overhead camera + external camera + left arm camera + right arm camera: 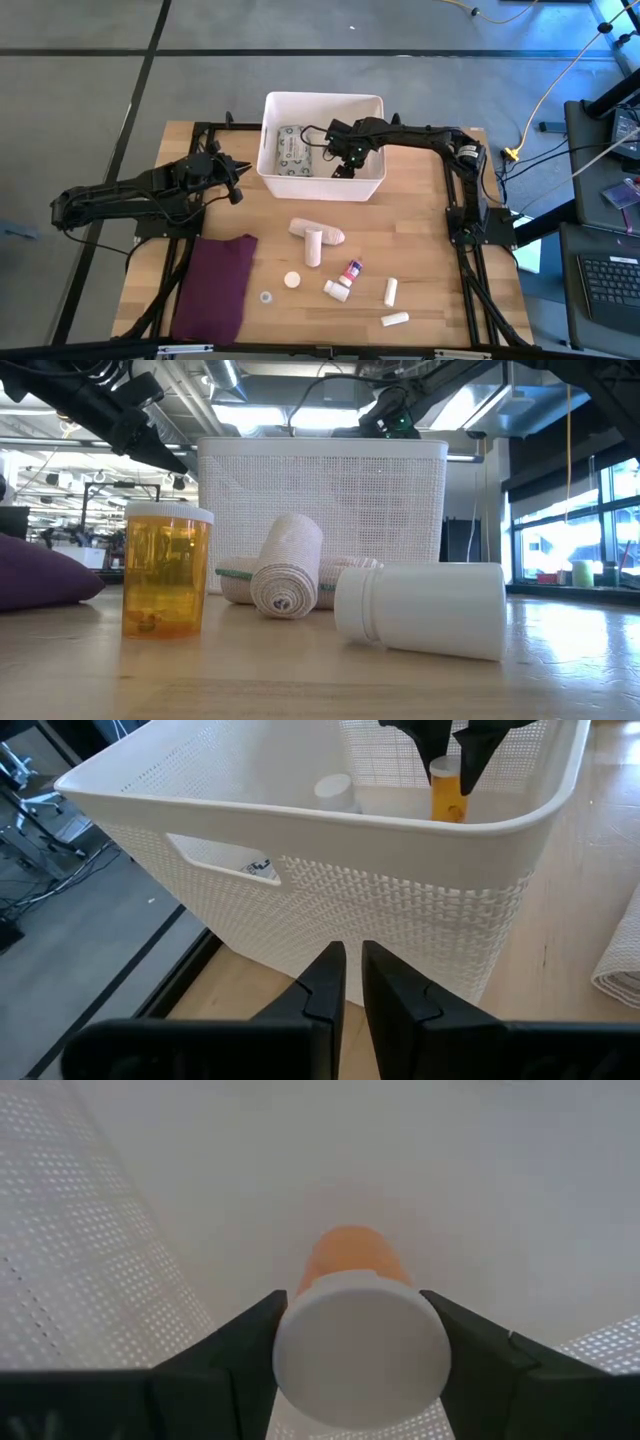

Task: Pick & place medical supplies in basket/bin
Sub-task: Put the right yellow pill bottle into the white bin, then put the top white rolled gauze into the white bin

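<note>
The white mesh basket stands at the table's far middle, and a grey-green printed packet lies inside it. My right gripper reaches down into the basket, shut on an orange pill bottle with a white cap. A white bottle is in the basket. My left gripper hovers shut just outside the basket's left wall, by the slot handle. Bandage rolls, small white bottles and a tube lie on the table nearer me. My right gripper pinches the orange bottle by its white cap, one finger on each side of the cap's rim. The fingers come from above, pointing down. The bottle hangs upright below them inside the basket, its orange body toward the floor.
A maroon cloth lies at the table's near left. In the low view another orange bottle stands upright, and a white bottle and a bandage roll lie in front of the basket. A round cap and a vial sit near the cloth.
</note>
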